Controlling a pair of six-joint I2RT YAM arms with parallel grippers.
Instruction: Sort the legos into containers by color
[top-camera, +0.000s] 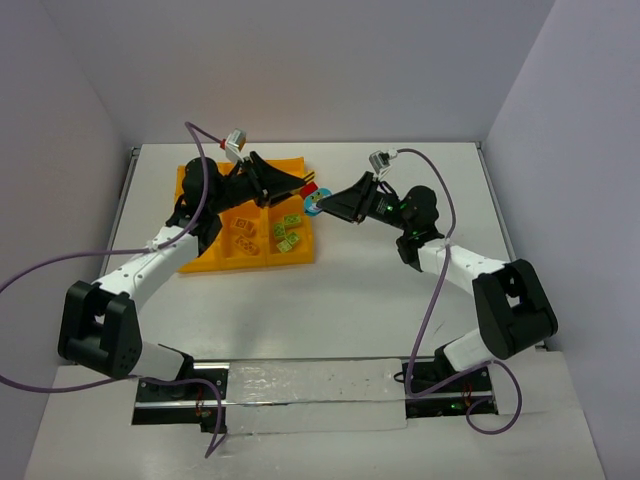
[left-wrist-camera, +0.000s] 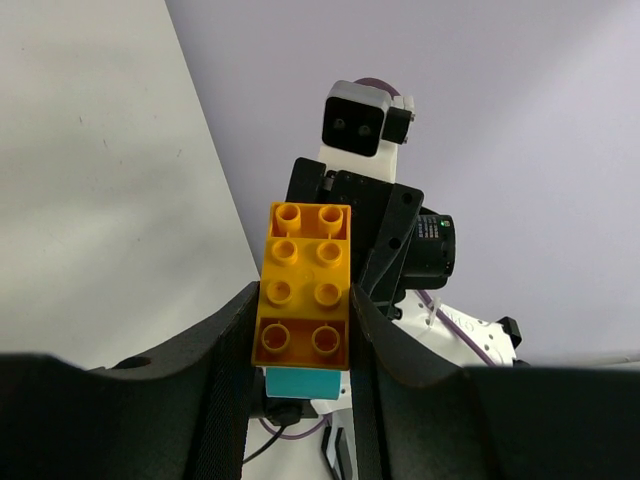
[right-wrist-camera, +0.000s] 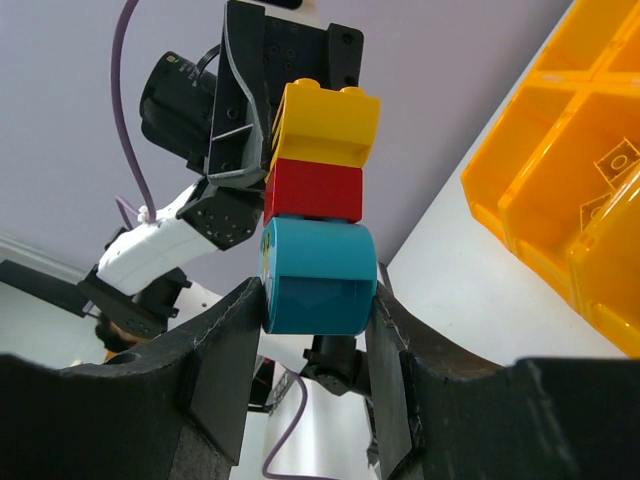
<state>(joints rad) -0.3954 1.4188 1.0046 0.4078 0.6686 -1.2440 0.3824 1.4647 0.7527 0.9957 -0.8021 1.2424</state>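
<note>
Currently splitting a mixed stack, by the look of it. Tray sits left on the table, with yellow legos and green legos in separate compartments. Left claw clamps the yellow brick. Red brick is in the middle. Right claw pinches the blue brick. The stack is airborne, just right of the tray. Next move likely needs a counter-twist to snap blue off. No legible writing.

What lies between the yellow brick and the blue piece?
A red brick, touching the yellow brick and the blue piece; the right wrist view shows it.
</note>
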